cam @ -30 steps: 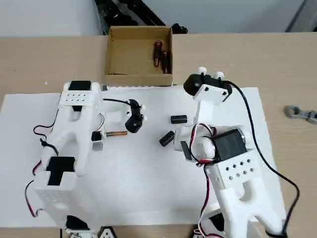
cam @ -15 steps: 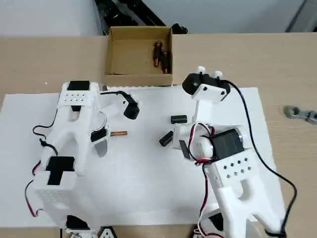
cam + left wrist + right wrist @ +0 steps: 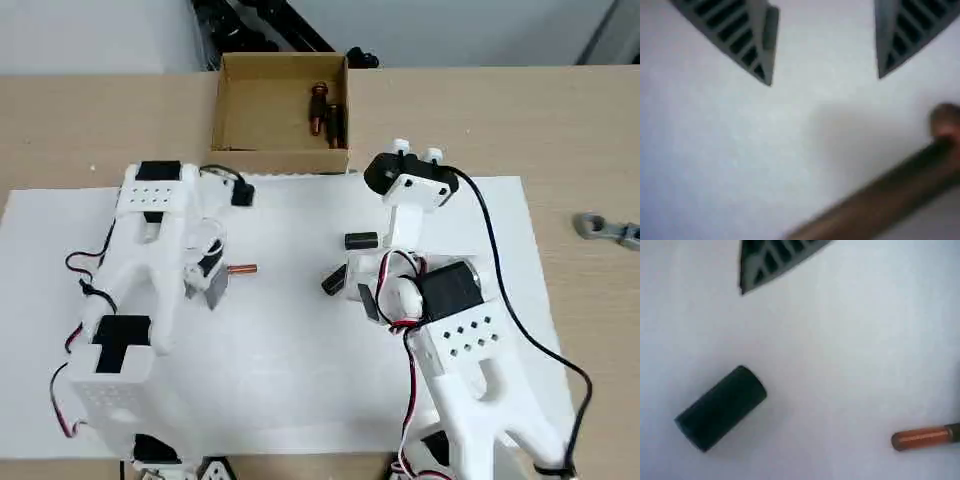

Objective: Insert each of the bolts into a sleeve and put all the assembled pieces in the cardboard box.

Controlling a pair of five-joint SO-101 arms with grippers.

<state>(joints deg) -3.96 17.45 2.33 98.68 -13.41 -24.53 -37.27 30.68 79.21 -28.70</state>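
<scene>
Bolt (image 3: pixel 240 268) lies flat on the white sheet (image 3: pixel 300 380), just right of the left gripper (image 3: pixel 825 77), whose fingers (image 3: pixel 757 45) are spread and hold nothing. Two sleeves (image 3: pixel 361 240) (image 3: pixel 335 280) lie loose further right. The right gripper (image 3: pixel 366 296) stands just beside the near one, its state not discernible. The cardboard box (image 3: pixel 228 110) at the far edge holds assembled pieces (image 3: pixel 325 108). Step in hand, as judged: bolt pickup. The next move calls for centring the shank between the fingers before closing.
</scene>
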